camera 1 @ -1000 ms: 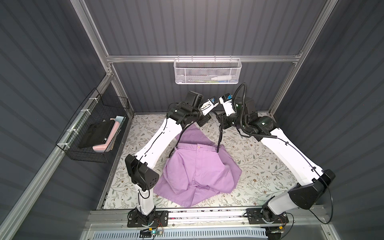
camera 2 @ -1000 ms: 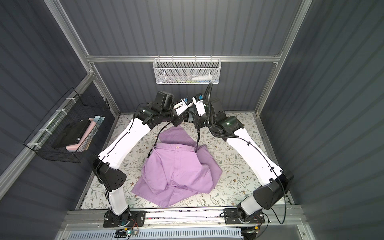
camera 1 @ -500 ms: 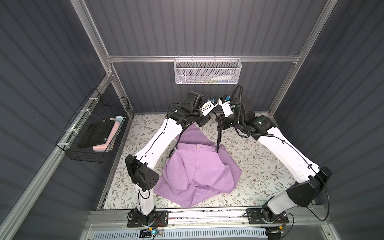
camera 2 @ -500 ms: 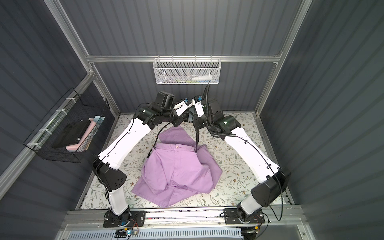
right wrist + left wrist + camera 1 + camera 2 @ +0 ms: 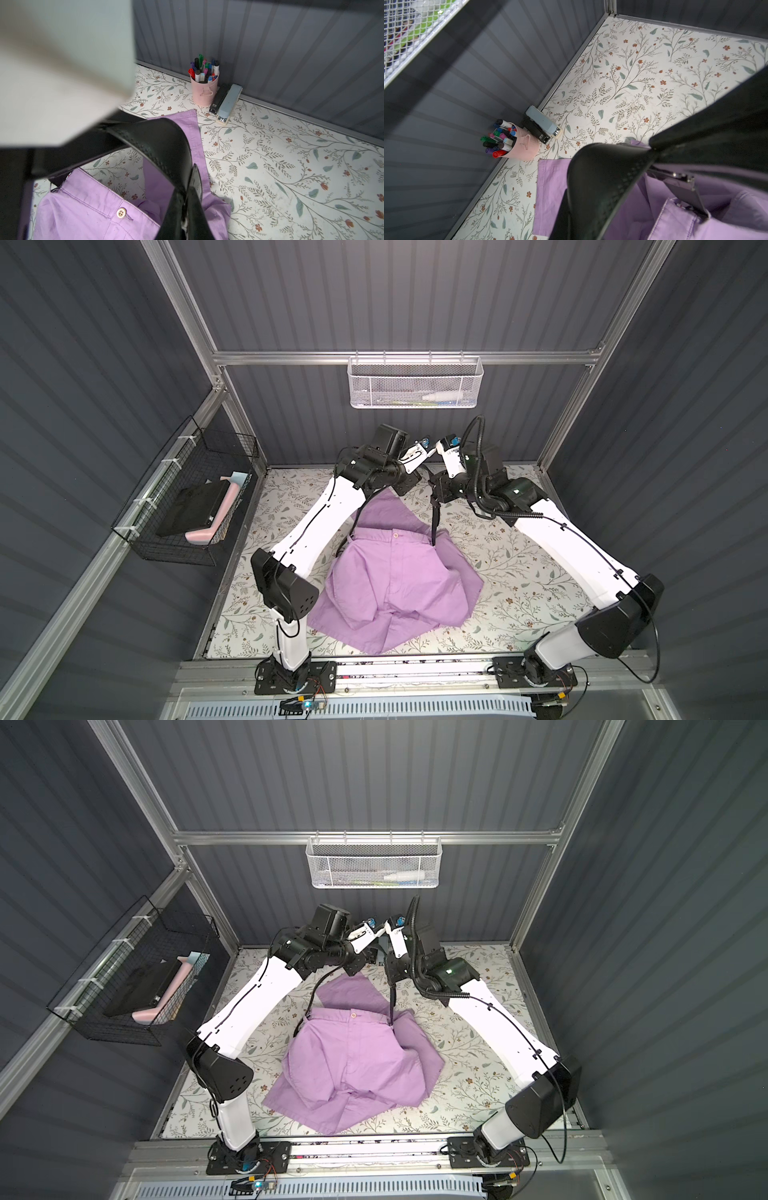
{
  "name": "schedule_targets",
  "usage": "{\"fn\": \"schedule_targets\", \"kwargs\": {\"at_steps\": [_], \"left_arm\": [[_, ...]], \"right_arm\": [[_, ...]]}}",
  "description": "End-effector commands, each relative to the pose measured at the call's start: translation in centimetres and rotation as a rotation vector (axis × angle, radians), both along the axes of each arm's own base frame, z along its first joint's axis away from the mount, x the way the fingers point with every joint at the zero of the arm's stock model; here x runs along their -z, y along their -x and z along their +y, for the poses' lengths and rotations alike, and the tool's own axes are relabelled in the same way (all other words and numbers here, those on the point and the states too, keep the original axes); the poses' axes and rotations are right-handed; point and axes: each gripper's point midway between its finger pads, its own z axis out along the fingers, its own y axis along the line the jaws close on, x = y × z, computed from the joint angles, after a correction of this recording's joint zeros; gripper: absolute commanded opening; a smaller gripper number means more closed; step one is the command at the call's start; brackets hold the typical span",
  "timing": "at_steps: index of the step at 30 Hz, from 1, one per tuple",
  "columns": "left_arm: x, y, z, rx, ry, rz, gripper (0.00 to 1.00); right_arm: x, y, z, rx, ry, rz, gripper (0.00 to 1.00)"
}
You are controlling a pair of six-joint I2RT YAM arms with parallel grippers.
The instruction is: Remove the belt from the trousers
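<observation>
The lilac trousers [image 5: 395, 572] [image 5: 353, 1052] lie crumpled mid-table, with the waistband and its button [image 5: 121, 213] toward the back. Both arms are raised over the waistband, close together. The black belt [image 5: 433, 522] [image 5: 392, 1002] hangs taut from my right gripper [image 5: 436, 493] down into the waistband. In the right wrist view the belt [image 5: 162, 141] arches across to my right gripper [image 5: 186, 220], which is shut on it. In the left wrist view the belt [image 5: 602, 176] loops up from my left gripper [image 5: 581, 230], shut on it, and the buckle [image 5: 683, 185] shows beside it.
A pink cup of markers [image 5: 204, 89] and a stapler [image 5: 228, 104] stand against the back wall. A black wire basket [image 5: 187, 497] hangs on the left wall. A white mesh basket [image 5: 415, 381] hangs on the back rail.
My right gripper has shifted slightly toward the left gripper and has closed on the belt. The left arm and the trousers have barely moved.
</observation>
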Motion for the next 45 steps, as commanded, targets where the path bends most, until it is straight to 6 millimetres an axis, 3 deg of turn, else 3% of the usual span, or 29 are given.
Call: {"fn": "schedule_targets", "kwargs": {"at_steps": [1, 26, 34, 40, 45], "left_arm": [[-6.8, 1.9, -0.9, 0.049, 0.17, -0.088, 0.0], [-14.9, 5.3, -0.8, 0.117, 0.413, -0.158, 0.0], [-17.2, 5.9, 0.0, 0.098, 0.478, -0.191, 0.0], [-18.5, 5.1, 1.9, 0.013, 0.547, -0.211, 0.0], [-18.7, 4.6, 3.2, -0.039, 0.581, -0.215, 0.0]], "right_arm": [[5.6, 0.2, -2.6, 0.068, 0.099, 0.136, 0.06], [15.3, 0.1, -6.9, 0.221, 0.209, 0.366, 0.12], [16.5, 0.2, -7.0, 0.229, 0.208, 0.398, 0.13], [17.3, 0.3, -7.0, 0.222, 0.186, 0.412, 0.13], [16.8, 0.5, -6.1, 0.176, 0.101, 0.398, 0.06]]}}
